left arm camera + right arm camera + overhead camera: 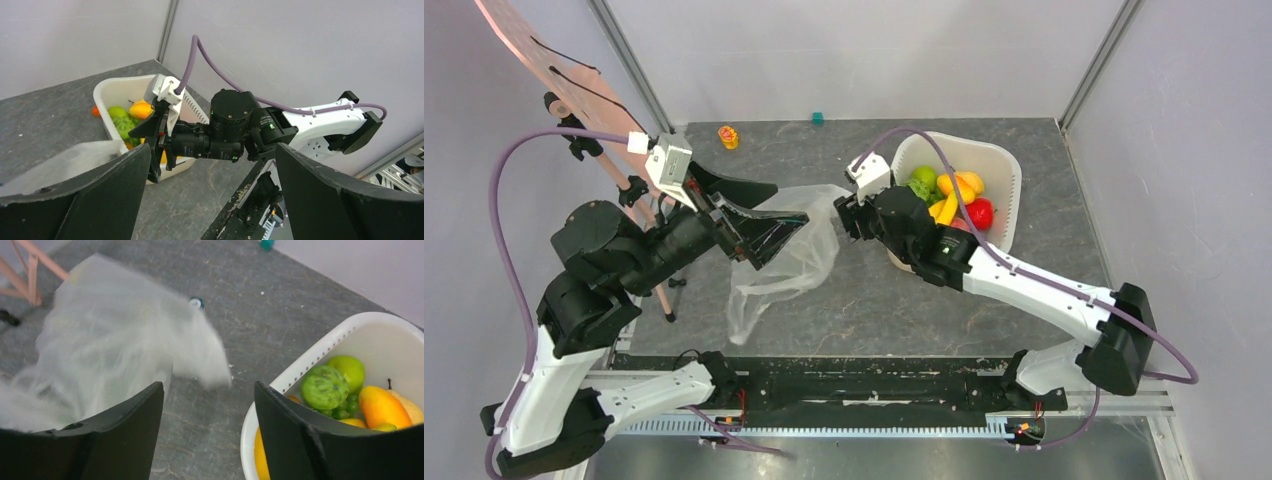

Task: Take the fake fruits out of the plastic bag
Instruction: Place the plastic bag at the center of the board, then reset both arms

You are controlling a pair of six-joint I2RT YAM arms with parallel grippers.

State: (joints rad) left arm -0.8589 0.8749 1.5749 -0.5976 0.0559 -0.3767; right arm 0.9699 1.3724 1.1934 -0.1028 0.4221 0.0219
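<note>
The fake fruits (pixel 954 196) lie in the white basin (pixel 1004 165): a bumpy green fruit (pixel 325 386), a green apple (pixel 348 369), an orange-yellow fruit (pixel 382 407), a banana (pixel 946 208) and a red one (pixel 980 212). The see-through plastic bag (pixel 796 258) is falling towards the table left of the basin and looks empty. My left gripper (pixel 792 204) is open over the bag's upper edge with nothing between its fingers (pixel 212 150). My right gripper (pixel 843 216) is open and empty between the bag (pixel 110 340) and the basin rim (pixel 320 347).
A small yellow toy (pixel 728 137) and a teal block (pixel 818 118) sit at the table's far edge. A small blue-white cap (pixel 196 302) lies beyond the bag. A wooden stand (pixel 574 100) leans at the far left. Grey walls enclose the table.
</note>
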